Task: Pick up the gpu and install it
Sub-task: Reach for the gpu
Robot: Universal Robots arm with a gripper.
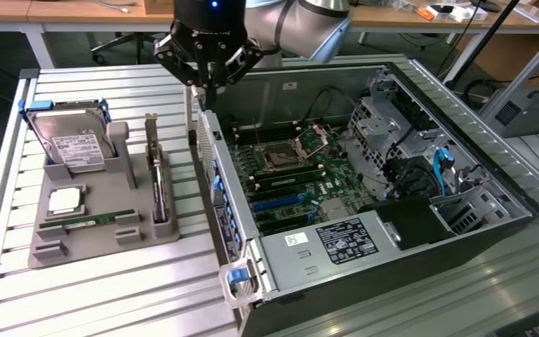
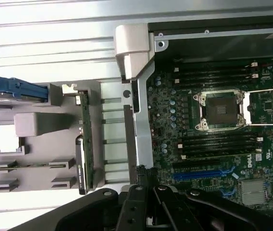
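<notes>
Exterior view: my gripper (image 1: 205, 86) hangs over the rear wall of the open black computer case (image 1: 391, 277), fingers together, empty. The thin black-faced gpu (image 1: 160, 184) stands edgewise in the grey plastic tray (image 1: 92, 242), well apart.

Matt grey plastic tray (image 1: 101, 242), ribbed metal table (image 1: 110, 84)

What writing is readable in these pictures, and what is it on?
"DELL": white print on the motherboard, sideways.
Hard drive label: too small to read.
Black label inside the computer case: too small to read.
White sticker beside it: too small to read.
</notes>
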